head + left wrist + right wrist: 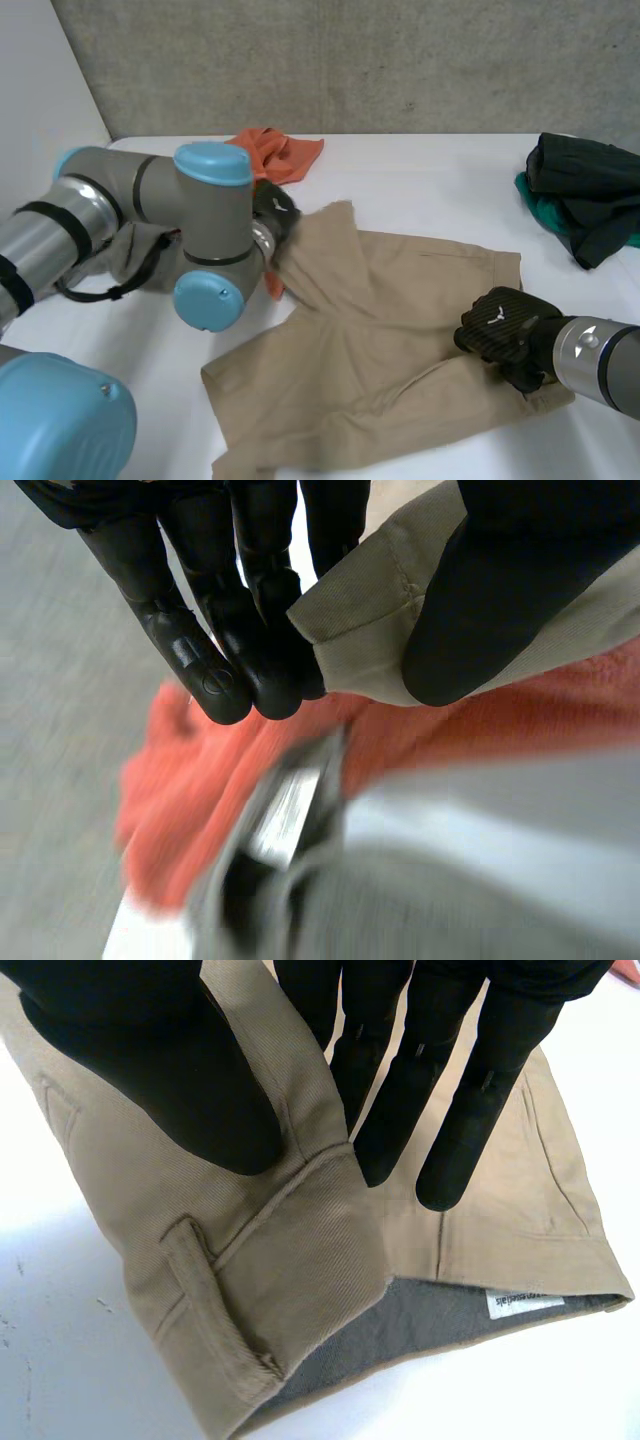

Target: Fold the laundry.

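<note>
Folding the tan cotton twill shorts well means, in my judgement, moving both pinches together with the fabric taut. The left hand nips a leg hem at the shorts' 11 o'clock, and the right hand clamps the waistband corner at 4. The shorts lie on the smooth white table. A crumpled orange cloth sits at 11 o'clock and a dark black-and-teal clothes heap at 2, below a grey concrete wall.
</note>
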Controlling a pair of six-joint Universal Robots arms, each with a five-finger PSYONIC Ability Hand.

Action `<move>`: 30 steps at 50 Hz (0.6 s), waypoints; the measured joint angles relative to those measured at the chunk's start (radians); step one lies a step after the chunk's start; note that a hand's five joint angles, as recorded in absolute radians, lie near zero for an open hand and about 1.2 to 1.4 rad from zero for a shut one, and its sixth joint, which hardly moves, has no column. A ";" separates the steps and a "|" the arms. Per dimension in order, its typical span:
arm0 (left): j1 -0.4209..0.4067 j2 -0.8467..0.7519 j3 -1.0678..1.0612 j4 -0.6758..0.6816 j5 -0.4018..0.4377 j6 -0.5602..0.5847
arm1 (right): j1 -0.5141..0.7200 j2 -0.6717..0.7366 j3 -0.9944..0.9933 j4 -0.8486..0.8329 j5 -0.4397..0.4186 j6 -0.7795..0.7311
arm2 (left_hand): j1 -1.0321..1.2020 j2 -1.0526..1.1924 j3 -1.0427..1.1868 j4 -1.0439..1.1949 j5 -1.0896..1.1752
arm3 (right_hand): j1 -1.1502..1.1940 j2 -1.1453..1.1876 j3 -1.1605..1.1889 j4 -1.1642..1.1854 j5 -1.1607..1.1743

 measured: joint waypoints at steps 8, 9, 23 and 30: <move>-0.024 0.059 -0.080 -0.063 -0.220 -0.002 | 0.021 0.000 0.001 0.000 0.004 0.004 | 0.000 0.002 0.002 0.000 0.000 | 0.000 0.000 0.000 0.000 0.000; -0.026 0.060 -0.083 -0.070 -0.224 -0.002 | 0.024 0.000 0.001 0.000 0.005 0.004 | 0.000 0.003 0.003 0.000 0.000 | 0.000 0.000 0.000 0.000 0.000; -0.038 0.204 -0.146 -0.174 -0.217 -0.224 | 0.043 -0.002 -0.010 -0.018 0.025 0.051 | -0.927 -0.951 -0.944 -0.961 -0.897 | 0.000 0.000 0.000 0.000 0.000; -0.022 0.447 -0.352 -0.183 -0.140 -0.395 | 0.043 -0.002 -0.027 -0.019 0.027 0.102 | -0.923 -0.949 -0.941 -0.958 -0.892 | 0.000 0.000 0.000 0.000 0.000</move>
